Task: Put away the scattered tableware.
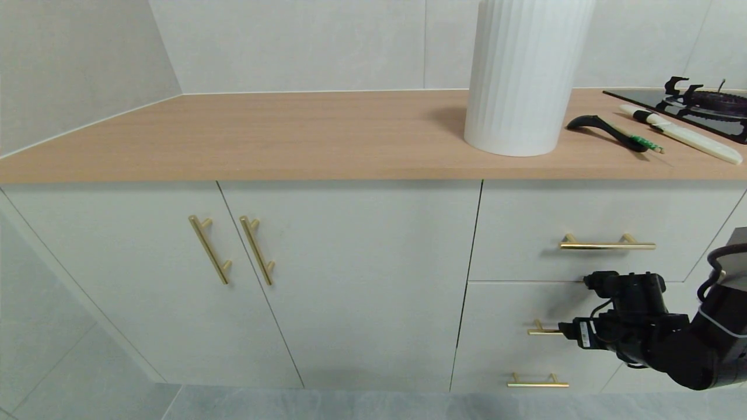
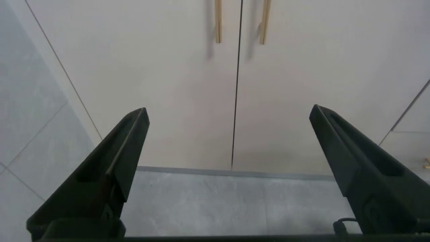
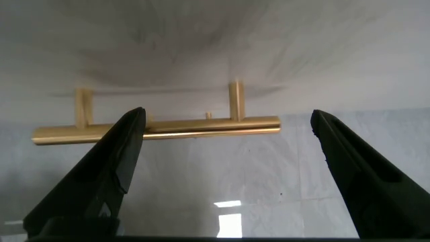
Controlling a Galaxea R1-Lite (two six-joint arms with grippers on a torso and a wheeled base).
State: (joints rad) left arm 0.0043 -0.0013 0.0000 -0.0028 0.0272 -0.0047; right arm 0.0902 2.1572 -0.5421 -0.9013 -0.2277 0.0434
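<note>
Step in hand: opening a drawer to take the tableware, as I judge it; nothing is stowed yet.
Right gripper (image 3: 227,121): low in front of the right-hand drawers. Its fingers (image 3: 101,181) are spread wide, one across a gold drawer handle (image 3: 168,128), seemingly the middle drawer's, the other beyond its end, and not closed on it.
Left gripper (image 2: 228,111): fingers (image 2: 107,175) wide apart and holding nothing, facing the cupboard doors (image 2: 302,87) near the floor.
Tableware: a black-handled tool (image 1: 613,133) and a white knife (image 1: 680,134) lie on the desk (image 1: 262,134). They sit between the white ribbed container (image 1: 522,76) and the stove (image 1: 700,102), well apart from both grippers.
Next move: probably keep the gripper open, with one finger hooked on the bar, and pull straight back. A slanted pull could slip off the thin bar.
</note>
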